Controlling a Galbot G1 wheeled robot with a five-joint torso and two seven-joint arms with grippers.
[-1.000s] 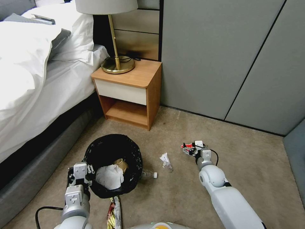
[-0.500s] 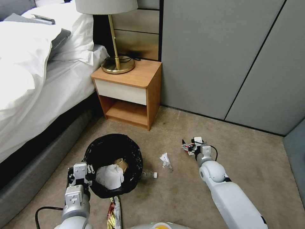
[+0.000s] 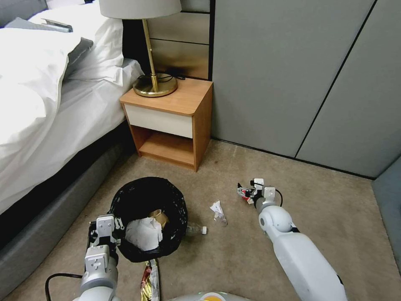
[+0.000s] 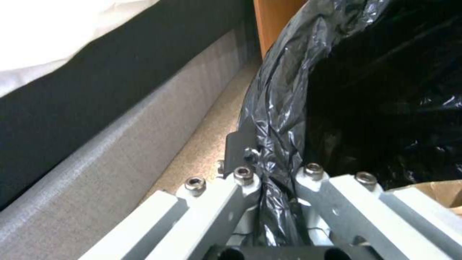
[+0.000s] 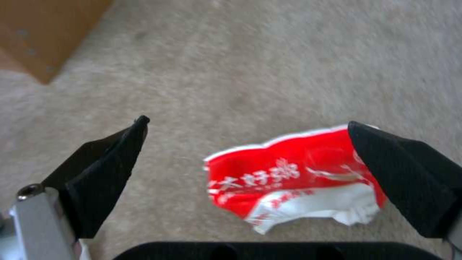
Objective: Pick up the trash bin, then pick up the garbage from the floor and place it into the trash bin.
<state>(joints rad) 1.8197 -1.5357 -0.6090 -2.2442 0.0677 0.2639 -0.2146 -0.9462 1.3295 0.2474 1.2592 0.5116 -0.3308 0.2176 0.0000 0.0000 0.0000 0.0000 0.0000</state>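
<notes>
Nearest the robot's base, a long shiny red-and-gold wrapper [image 3: 149,279] lies on the carpet floor [image 3: 234,259], just in front of the trash bin [image 3: 148,217]. The left gripper [image 3: 104,232] sits at the bin's near-left rim; in the left wrist view its fingers [image 4: 248,180] are pressed together on the folded black bag liner [image 4: 279,119] and the rim under it. Inside the bin lie a crumpled white tissue [image 3: 143,232] and a tan scrap of paper [image 3: 158,216]. A clear plastic bottle with a white cap [image 3: 196,229] lies on the floor touching the bin's right side, and a small white crumpled scrap [image 3: 218,212] lies a little farther right, apart from both.

Farther out on the right, the right gripper [image 3: 247,193] is low over the carpet with its black fingers [image 5: 103,173] spread wide apart. Between them lies a red-and-white packet [image 5: 293,177], flat on the floor and creased, its one end at or behind the far fingertip; whether that tip touches it cannot be told. White Chinese characters are printed on the red part; they appear to read "大好粥", with smaller print below too blurred to read.

Beyond stand a wooden nightstand [image 3: 171,121] with a brass lamp [image 3: 153,79], a bed [image 3: 50,108] to the left, and grey wall panels [image 3: 300,75].
</notes>
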